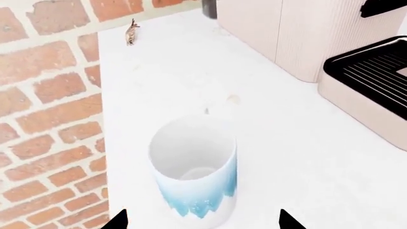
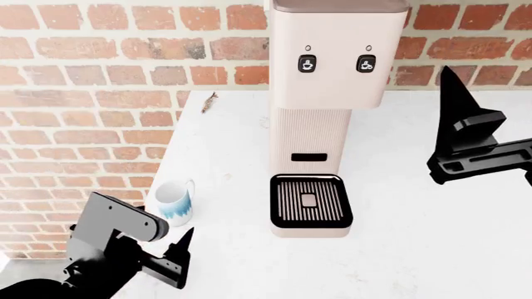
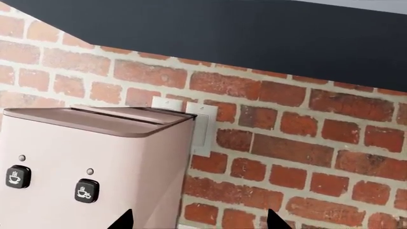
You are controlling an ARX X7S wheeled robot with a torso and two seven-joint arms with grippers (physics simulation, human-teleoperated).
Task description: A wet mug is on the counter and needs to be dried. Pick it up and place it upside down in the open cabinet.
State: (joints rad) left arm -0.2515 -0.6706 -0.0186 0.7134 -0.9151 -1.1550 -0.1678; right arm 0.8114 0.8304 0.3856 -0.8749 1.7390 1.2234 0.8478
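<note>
The mug (image 1: pixel 194 167) is white with a jagged light-blue pattern. It stands upright on the white counter (image 1: pixel 305 143), close to the counter's left edge. In the head view the mug (image 2: pixel 173 201) is left of the coffee machine, with its handle at the upper right. My left gripper (image 1: pixel 202 223) is open and empty. Its two dark fingertips (image 1: pixel 117 220) are spread wider than the mug and sit just short of it. In the head view the left gripper (image 2: pixel 179 249) is low, just in front of the mug. My right gripper (image 2: pixel 453 93) is open and empty, held high at the right with its fingers pointing forward.
A tall beige coffee machine (image 2: pixel 332 93) with a black drip tray (image 2: pixel 309 199) stands right of the mug. A brick wall (image 2: pixel 83 124) runs along the counter's left edge and back. A small brown scrap (image 2: pixel 209 101) lies at the back. The right wrist view shows a dark surface (image 3: pixel 254 33) overhead.
</note>
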